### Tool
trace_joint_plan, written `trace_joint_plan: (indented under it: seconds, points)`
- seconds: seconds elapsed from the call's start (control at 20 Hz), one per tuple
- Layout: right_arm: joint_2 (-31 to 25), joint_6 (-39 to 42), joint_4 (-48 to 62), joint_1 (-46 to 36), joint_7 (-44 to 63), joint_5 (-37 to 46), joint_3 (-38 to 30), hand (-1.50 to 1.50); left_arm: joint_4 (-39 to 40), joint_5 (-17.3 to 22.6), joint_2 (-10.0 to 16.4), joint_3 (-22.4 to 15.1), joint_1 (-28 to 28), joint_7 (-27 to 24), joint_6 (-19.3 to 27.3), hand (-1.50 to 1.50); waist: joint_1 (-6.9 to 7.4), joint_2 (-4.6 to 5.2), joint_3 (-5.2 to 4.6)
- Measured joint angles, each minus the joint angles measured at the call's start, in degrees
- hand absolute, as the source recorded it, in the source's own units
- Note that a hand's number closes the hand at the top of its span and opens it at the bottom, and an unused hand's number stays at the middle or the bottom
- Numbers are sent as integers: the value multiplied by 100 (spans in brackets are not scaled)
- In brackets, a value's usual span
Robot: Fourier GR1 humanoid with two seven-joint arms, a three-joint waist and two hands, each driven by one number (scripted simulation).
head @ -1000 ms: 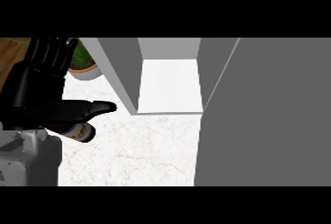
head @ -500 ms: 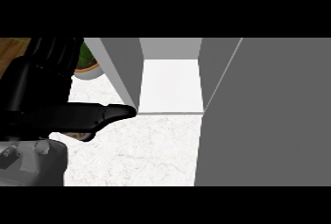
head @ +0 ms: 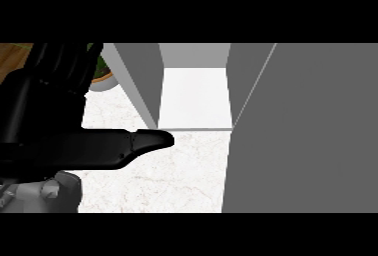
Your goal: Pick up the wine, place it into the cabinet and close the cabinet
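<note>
Wine: not seen in the head view. Its place cannot be told, and nothing stands on the cabinet's white floor.

Left robot hand (head: pixel 52 135): black, filling the left of the view, held over the tabletop (head: pixel 177 175). Its rightmost part is seen just in front of the cabinet's lower left corner. Whether it is open or closed, and whether anything is held under it, cannot be told, as only its back is shown.

Forearm (head: pixel 40 195): grey, entering from the lower left edge below the hand.

Cabinet (head: pixel 140 80): grey walls, white inner floor, set on the tabletop at upper centre. It is shown open.

Door (head: pixel 310 130): a large plain grey panel taking up the right of the view, swung out from the cabinet's right side.

Tabletop: white, marbled, seen between the hand and the door.

Plant (head: pixel 101 75): green leaves in a pale pot at upper left, partly hidden behind the hand, just left of the cabinet.
</note>
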Motion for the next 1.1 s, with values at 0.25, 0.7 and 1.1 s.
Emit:
trace_joint_plan:
  seconds: [0.25, 0.7, 1.1]
  points:
    - [21, -150, -17, -139, 168, 54, 74, -150, -278, -301, 69, -21, -40, 187, 43, -150, 5, -1, 7]
    - [-53, -261, -54, -131, 240, 111, 201, -150, -577, -587, 251, 202, -150, 621, -7, -150, -16, -7, 10]
    - [-124, -386, -65, -368, 443, 142, 131, -150, -756, -259, 615, 737, 244, 534, -188, -150, 2, 2, 6]
